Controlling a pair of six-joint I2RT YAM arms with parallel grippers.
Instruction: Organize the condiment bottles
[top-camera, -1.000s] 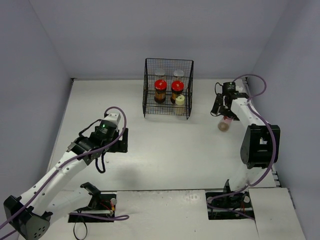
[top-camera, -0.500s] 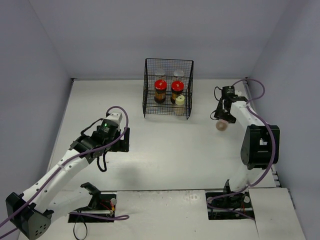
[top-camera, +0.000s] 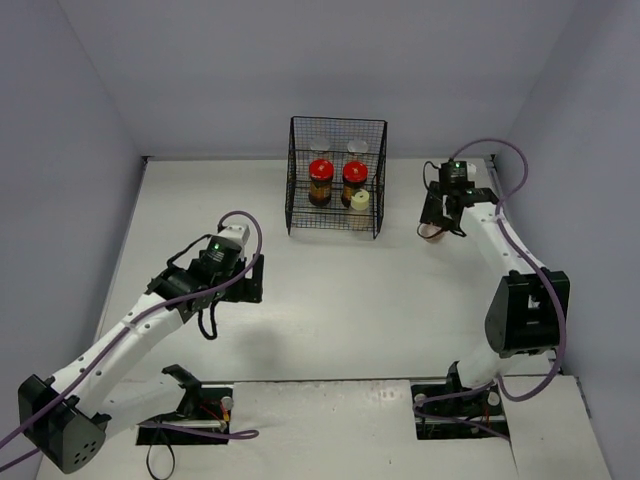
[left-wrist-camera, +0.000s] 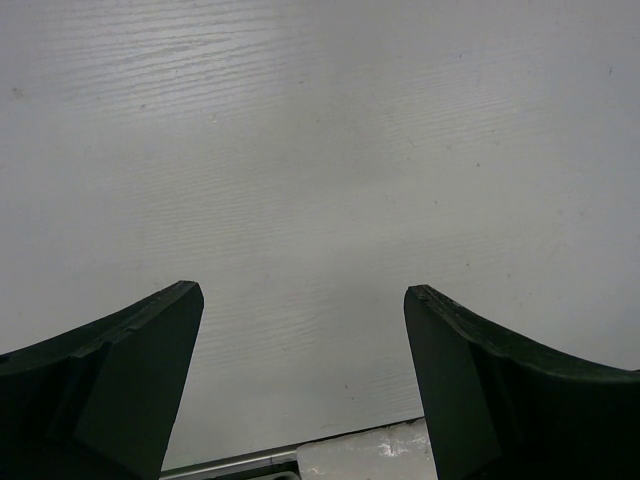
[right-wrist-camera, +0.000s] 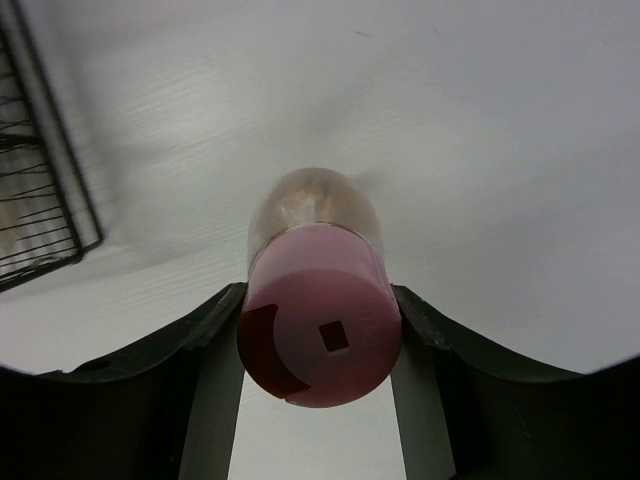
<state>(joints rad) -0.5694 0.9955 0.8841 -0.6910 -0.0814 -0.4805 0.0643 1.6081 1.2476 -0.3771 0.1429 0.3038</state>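
Note:
My right gripper (right-wrist-camera: 320, 345) is shut on the pink-capped bottle (right-wrist-camera: 318, 335), which hangs cap-up above the table right of the basket. From above, this bottle (top-camera: 431, 236) peeks out under the right gripper (top-camera: 438, 222). In the black wire basket (top-camera: 338, 225) stand two red-lidded jars (top-camera: 320, 170) (top-camera: 354, 172), a yellow-green-capped bottle (top-camera: 360, 198) and two silver-capped bottles (top-camera: 320, 143) (top-camera: 357, 147) behind them. My left gripper (left-wrist-camera: 300, 300) is open over bare table; it (top-camera: 252, 280) hovers left of centre with nothing between its fingers.
The basket's lower corner (right-wrist-camera: 45, 225) shows at the left of the right wrist view, close to the held bottle. White walls close in the table at the back and sides. The table's near edge (left-wrist-camera: 330, 450) shows at the bottom of the left wrist view.
My right gripper closed on the pink-capped bottle and carried it up and back-left, nearer the basket. The left arm edged slightly right, still open.

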